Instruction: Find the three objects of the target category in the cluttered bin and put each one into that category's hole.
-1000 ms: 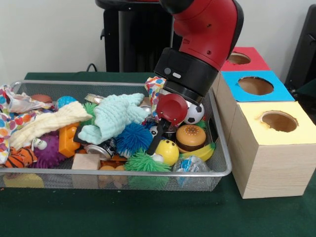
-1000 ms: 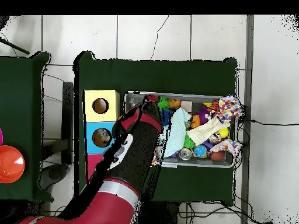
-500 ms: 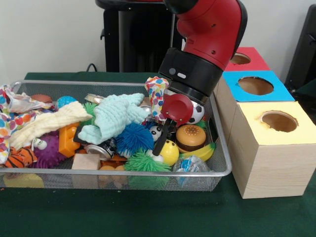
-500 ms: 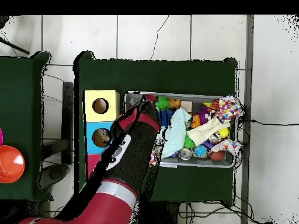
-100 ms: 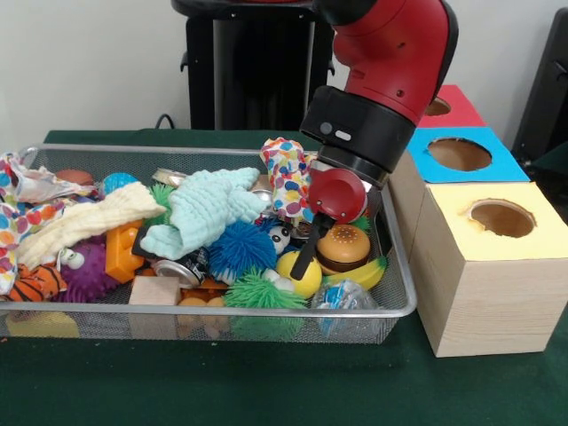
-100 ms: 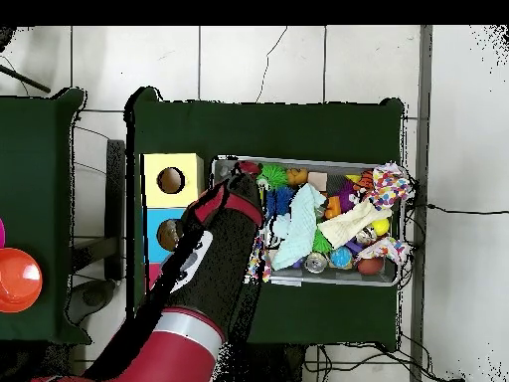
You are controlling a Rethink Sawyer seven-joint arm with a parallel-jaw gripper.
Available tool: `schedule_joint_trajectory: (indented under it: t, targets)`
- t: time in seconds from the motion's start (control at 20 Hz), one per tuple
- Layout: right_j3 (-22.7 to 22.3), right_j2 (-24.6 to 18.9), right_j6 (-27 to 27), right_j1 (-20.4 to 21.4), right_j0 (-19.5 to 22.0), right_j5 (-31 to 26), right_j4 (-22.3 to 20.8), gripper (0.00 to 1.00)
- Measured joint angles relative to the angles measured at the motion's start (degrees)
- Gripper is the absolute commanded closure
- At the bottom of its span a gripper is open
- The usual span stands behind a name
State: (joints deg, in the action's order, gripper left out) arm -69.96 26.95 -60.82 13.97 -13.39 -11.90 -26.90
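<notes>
A wire bin [image 5: 401, 293] [image 6: 328, 162] holds mixed toys and cloths. My gripper [image 5: 298, 264] hangs low over its right end, tip in front of a yellow ball [image 5: 306, 277] beside a toy burger [image 5: 344, 246]. A polka-dot cloth [image 5: 287, 177] stands upright just left of the wrist; I cannot tell whether it is held. A mint cloth [image 5: 209, 208], a blue spiky ball [image 5: 240, 247], a green spiky ball [image 5: 256, 291] and a banana [image 5: 359, 273] lie nearby. In the overhead view the arm [image 6: 214, 259] hides the gripper and the bin's end by the boxes.
Three boxes with round holes stand right of the bin: yellow [image 5: 501, 217] [image 6: 171, 180], blue [image 5: 459, 153] [image 6: 169, 235], red [image 5: 433, 106]. A cream cloth [image 5: 82, 222] and another polka-dot cloth [image 5: 18, 191] fill the bin's left end. An orange bowl [image 6: 16, 281] sits on a separate table.
The arm has shifted right in the front view, toward the boxes. More of the polka-dot cloth shows, and the soccer ball is now hidden behind the wrist.
</notes>
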Motion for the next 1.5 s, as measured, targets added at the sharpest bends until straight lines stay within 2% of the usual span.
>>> schedule_joint_trajectory:
  t: [0.9,1.5]
  targets:
    - [0.0,-0.1,0.0,0.3,-0.1,0.0,0.0,1.0]
    - [0.0,-1.0,0.0,2.1,-1.4,0.0,0.0,1.0]
